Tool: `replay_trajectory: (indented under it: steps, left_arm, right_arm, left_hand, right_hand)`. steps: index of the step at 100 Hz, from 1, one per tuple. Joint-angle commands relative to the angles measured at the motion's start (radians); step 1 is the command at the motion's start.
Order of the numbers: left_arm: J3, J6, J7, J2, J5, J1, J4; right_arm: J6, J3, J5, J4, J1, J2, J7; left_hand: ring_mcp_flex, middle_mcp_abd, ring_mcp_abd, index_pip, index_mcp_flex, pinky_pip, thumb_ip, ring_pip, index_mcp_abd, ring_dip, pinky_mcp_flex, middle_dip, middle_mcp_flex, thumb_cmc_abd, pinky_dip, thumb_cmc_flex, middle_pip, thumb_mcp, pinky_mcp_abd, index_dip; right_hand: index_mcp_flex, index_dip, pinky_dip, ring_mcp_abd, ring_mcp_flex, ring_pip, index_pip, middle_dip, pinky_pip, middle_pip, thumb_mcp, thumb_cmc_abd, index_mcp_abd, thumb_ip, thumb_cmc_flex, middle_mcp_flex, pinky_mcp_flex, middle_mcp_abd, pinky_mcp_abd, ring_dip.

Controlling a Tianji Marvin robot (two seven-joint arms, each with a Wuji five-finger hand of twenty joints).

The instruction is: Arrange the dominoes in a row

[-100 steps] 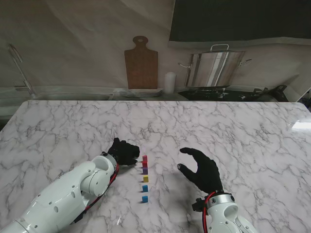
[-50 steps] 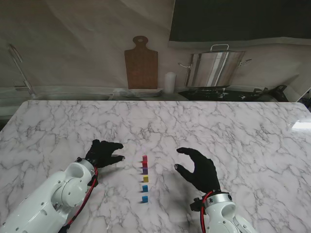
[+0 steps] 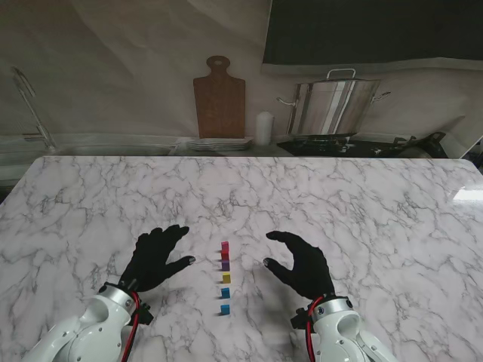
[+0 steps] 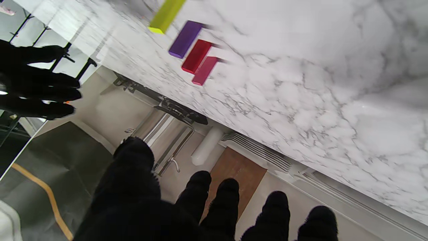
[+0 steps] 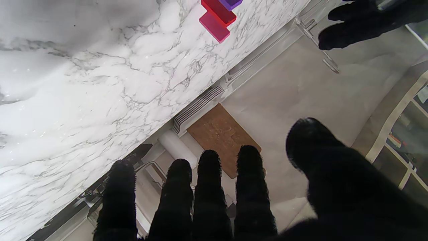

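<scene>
Several small dominoes stand upright in a row running away from me on the marble table: pink [image 3: 225, 245] farthest, then red [image 3: 225, 255], purple [image 3: 225, 265], yellow [image 3: 226, 277] and two blue ones [image 3: 225, 292] [image 3: 224, 308]. The left wrist view shows the pink [image 4: 204, 70], red [image 4: 196, 56], purple [image 4: 185, 39] and yellow [image 4: 166, 15] ones. My left hand [image 3: 155, 259] is open, left of the row and apart from it. My right hand [image 3: 298, 264] is open, right of the row, holding nothing. The right wrist view catches the pink domino [image 5: 214, 26].
A wooden cutting board [image 3: 219, 98], a white cylinder [image 3: 263, 128] and a steel pot [image 3: 334, 105] stand behind the table's far edge. A stack of plates [image 3: 219, 144] lies under the board. The marble table [image 3: 362, 204] stretches wide around the row.
My left hand drew back from the far end of the row, moving left and nearer to me, and spread its fingers. The right hand shifted slightly left. The dominoes stayed put.
</scene>
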Motion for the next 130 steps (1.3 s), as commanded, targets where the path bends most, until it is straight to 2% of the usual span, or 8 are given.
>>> replay_trajectory:
  steps: [1,14,24,49,62,101,104,130]
  left_arm:
    - [0.009,-0.019,0.02,-0.014,-0.012,0.046,-0.021]
    - [0.016,-0.047,0.068,-0.021,-0.021,0.093,-0.037]
    - [0.023,-0.065,0.101,-0.026,-0.024,0.115,-0.034]
    - [0.05,-0.07,0.161,-0.039,-0.058,0.13,-0.005]
    - [0.056,-0.067,0.165,-0.042,-0.077,0.131,0.006]
    - [0.057,-0.054,0.179,-0.05,-0.122,0.134,-0.007]
    - [0.057,-0.056,0.178,-0.05,-0.122,0.136,-0.008]
    - [0.044,-0.084,0.17,-0.048,-0.125,0.159,-0.028]
  right_arm:
    - [-0.022,-0.005,-0.009,0.019,0.005,0.003,0.005]
    - [-0.057,-0.011,-0.011,0.045,0.019,0.007,0.013]
    - [-0.09,-0.013,-0.007,0.063,0.025,0.01,0.024]
    - [-0.113,-0.011,-0.023,0.071,0.021,0.021,0.061]
    - [-0.123,-0.004,-0.017,0.073,0.015,0.027,0.09]
    - [-0.15,-0.006,0.021,0.098,0.01,0.025,0.098]
    - [-0.151,-0.007,0.023,0.099,0.01,0.025,0.098]
    - [-0.159,-0.005,0.019,0.083,0.0,0.026,0.097]
  left_hand:
    - [-0.04,0.001,-0.001,-0.028,-0.055,-0.048,0.028,-0.039,-0.002,-0.024,0.008,-0.015,-0.059,0.064,-0.064,-0.019,-0.028,-0.018,0.009,-0.022]
    - [-0.041,-0.004,0.0,-0.049,-0.117,-0.067,0.029,-0.072,-0.021,-0.122,0.014,-0.013,-0.114,0.085,-0.179,-0.044,-0.065,-0.02,0.01,-0.017]
    - [-0.043,-0.011,-0.003,-0.061,-0.146,-0.073,0.03,-0.088,-0.029,-0.177,0.015,-0.03,-0.138,0.097,-0.227,-0.054,-0.108,-0.022,0.009,-0.018]
    - [-0.046,-0.014,-0.009,-0.081,-0.15,-0.075,0.031,-0.097,-0.04,-0.218,0.014,-0.07,-0.144,0.107,-0.26,-0.056,-0.121,-0.021,0.007,-0.028]
    - [-0.048,-0.014,-0.012,-0.088,-0.149,-0.077,0.03,-0.1,-0.041,-0.254,0.015,-0.102,-0.148,0.125,-0.287,-0.063,-0.125,-0.024,0.003,-0.055]
    - [-0.051,-0.02,-0.028,-0.088,-0.148,-0.086,0.027,-0.11,-0.053,-0.293,0.016,-0.13,-0.15,0.168,-0.328,-0.061,-0.13,-0.025,-0.009,-0.083]
    - [-0.051,-0.021,-0.03,-0.088,-0.147,-0.087,0.027,-0.111,-0.055,-0.296,0.016,-0.132,-0.149,0.168,-0.331,-0.06,-0.13,-0.025,-0.01,-0.084]
    - [-0.051,-0.018,-0.037,-0.083,-0.147,-0.091,0.027,-0.112,-0.059,-0.33,0.018,-0.145,-0.15,0.169,-0.381,-0.06,-0.129,-0.028,-0.016,-0.088]
  right_hand:
    - [-0.051,-0.019,-0.009,-0.021,-0.052,-0.021,-0.023,-0.016,-0.028,-0.026,-0.024,0.035,-0.015,0.026,-0.01,-0.051,-0.026,-0.032,-0.006,-0.003]
    - [-0.108,-0.045,-0.061,-0.051,-0.099,-0.053,-0.06,-0.05,-0.101,-0.055,-0.071,0.069,-0.044,0.032,-0.021,-0.101,-0.045,-0.058,-0.027,-0.031]
    - [-0.152,-0.066,-0.104,-0.076,-0.142,-0.076,-0.092,-0.068,-0.157,-0.085,-0.112,0.09,-0.081,0.033,-0.025,-0.139,-0.069,-0.083,-0.056,-0.055]
    - [-0.226,-0.079,-0.161,-0.087,-0.207,-0.093,-0.13,-0.083,-0.226,-0.115,-0.192,0.133,-0.121,0.032,-0.051,-0.2,-0.115,-0.104,-0.069,-0.078]
    - [-0.258,-0.068,-0.163,-0.088,-0.239,-0.095,-0.169,-0.098,-0.236,-0.138,-0.306,0.191,-0.13,0.033,-0.052,-0.237,-0.138,-0.111,-0.062,-0.076]
    - [-0.267,-0.058,-0.149,-0.095,-0.253,-0.1,-0.231,-0.099,-0.245,-0.139,-0.4,0.268,-0.136,0.028,-0.096,-0.253,-0.146,-0.118,-0.066,-0.075]
    - [-0.245,-0.049,-0.138,-0.096,-0.255,-0.099,-0.298,-0.099,-0.25,-0.137,-0.426,0.275,-0.136,0.033,-0.089,-0.257,-0.146,-0.12,-0.068,-0.074]
    - [-0.227,-0.01,-0.136,-0.12,-0.288,-0.109,-0.415,-0.122,-0.281,-0.185,-0.424,0.282,-0.141,0.03,-0.13,-0.268,-0.156,-0.143,-0.085,-0.093]
